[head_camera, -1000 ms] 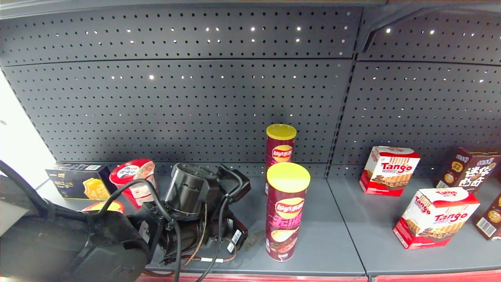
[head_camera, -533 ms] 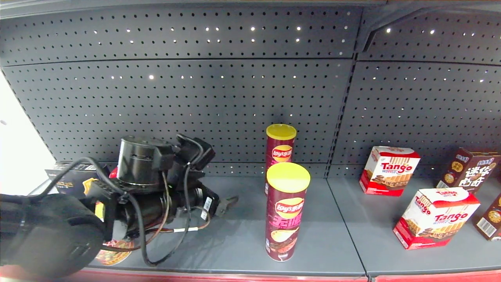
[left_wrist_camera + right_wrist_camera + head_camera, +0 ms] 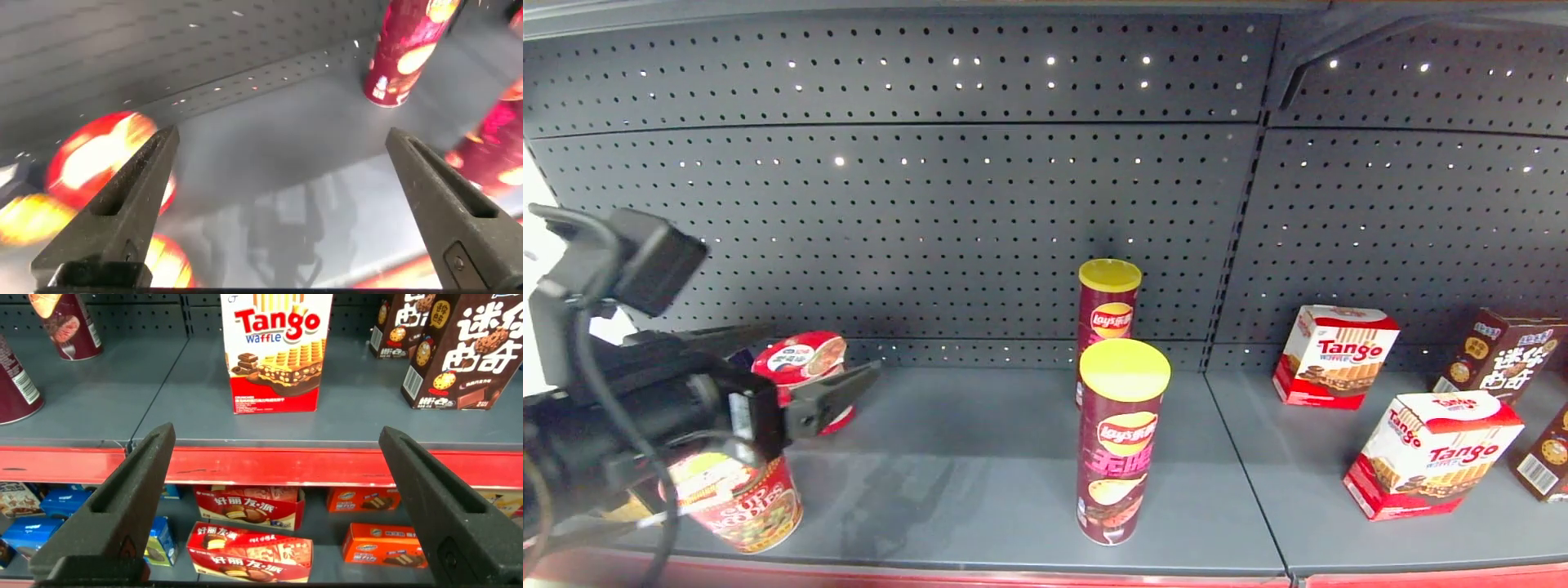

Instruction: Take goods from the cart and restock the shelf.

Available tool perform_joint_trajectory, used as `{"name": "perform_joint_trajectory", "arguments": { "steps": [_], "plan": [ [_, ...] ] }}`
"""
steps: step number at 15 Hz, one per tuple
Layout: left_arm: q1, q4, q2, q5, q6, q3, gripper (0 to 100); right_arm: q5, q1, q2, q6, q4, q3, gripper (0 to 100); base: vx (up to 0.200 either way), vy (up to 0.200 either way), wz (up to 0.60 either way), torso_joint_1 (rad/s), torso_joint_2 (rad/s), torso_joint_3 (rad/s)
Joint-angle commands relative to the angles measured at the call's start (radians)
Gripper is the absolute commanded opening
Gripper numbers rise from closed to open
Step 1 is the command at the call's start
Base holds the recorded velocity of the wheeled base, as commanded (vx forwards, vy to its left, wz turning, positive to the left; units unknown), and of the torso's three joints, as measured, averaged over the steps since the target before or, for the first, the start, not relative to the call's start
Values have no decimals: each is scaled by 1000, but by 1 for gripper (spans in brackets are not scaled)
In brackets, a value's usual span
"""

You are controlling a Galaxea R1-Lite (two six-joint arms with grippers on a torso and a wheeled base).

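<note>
**A:** Where to look for the cup noodle point(image 3: 743, 506)?

**B:** At the front left of the shelf point(image 3: 980, 482), close to the red lip. Seemingly upright, top partly hidden behind the left gripper point(image 3: 821, 349). Not gripped: fingers point(image 3: 841, 390) spread wide with nothing between them, hanging just above and behind the cup.

**A:** And the right gripper point(image 3: 276, 433)?

**B:** Spread wide too, and empty. Out in front of the shelf edge, near the front wafer box point(image 3: 1429, 453).

**A:** Any guess at handling?

**B:** Probably light, with a thin wall easy to dent and a peel-off lid best left alone. Likely tapered, so prone to slipping down out of a loose pinch. Better to close across the body just under the rim, gently, never over the top.

**A:** Anything in the way?

**B:** Watch the rear cup noodle point(image 3: 805, 359), right behind the left fingers and near enough to be knocked by a careless swing. Farther right, well apart across bare shelf, mind the front chips can point(image 3: 1123, 441) and the rear chips can point(image 3: 1108, 306). Tall and narrow, so probably quick to topple. Beyond those, the rear wafer box point(image 3: 1335, 355) and a chocolate biscuit box point(image 3: 1499, 347), no hindrance on this side. Behind everything, a pegboard back panel point(image 3: 931, 229). Looks roomy overhead for lifting out.
</note>
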Motion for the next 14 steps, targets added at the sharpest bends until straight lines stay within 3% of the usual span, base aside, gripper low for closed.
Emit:
{"name": "perform_joint_trajectory", "arguments": {
  "steps": [1, 3, 5, 7, 10, 13, 14],
  "plan": [
    [107, 175, -443, 10, -33, 135, 100, 0, 0, 0, 0, 0, 0, 100, 0, 0, 0, 0, 0, 0],
    [196, 178, -660, 39, -49, 284, 100, 0, 0, 0, 0, 0, 1, 100, 0, 0, 0, 0, 0, 0],
    [291, 179, -858, 87, -96, 394, 100, 0, 0, 0, 0, 0, 0, 100, 0, 0, 0, 0, 0, 0],
    [336, 182, -967, 145, -141, 505, 100, 0, 0, 0, 0, 0, 1, 100, 0, 0, 0, 0, 0, 0],
    [366, 204, -1102, 121, -141, 655, 100, 0, 0, 0, 0, 0, 0, 100, 0, 0, 0, 0, 0, 0],
    [366, 207, -1119, 79, -135, 655, 100, 0, 0, 0, 1, 0, 0, 100, 0, 0, 0, 0, 0, 0],
    [366, 207, -1119, 10, -96, 655, 100, 0, 0, 0, 1, 0, 0, 100, 0, 0, 0, 0, 0, 0]
  ]
}}
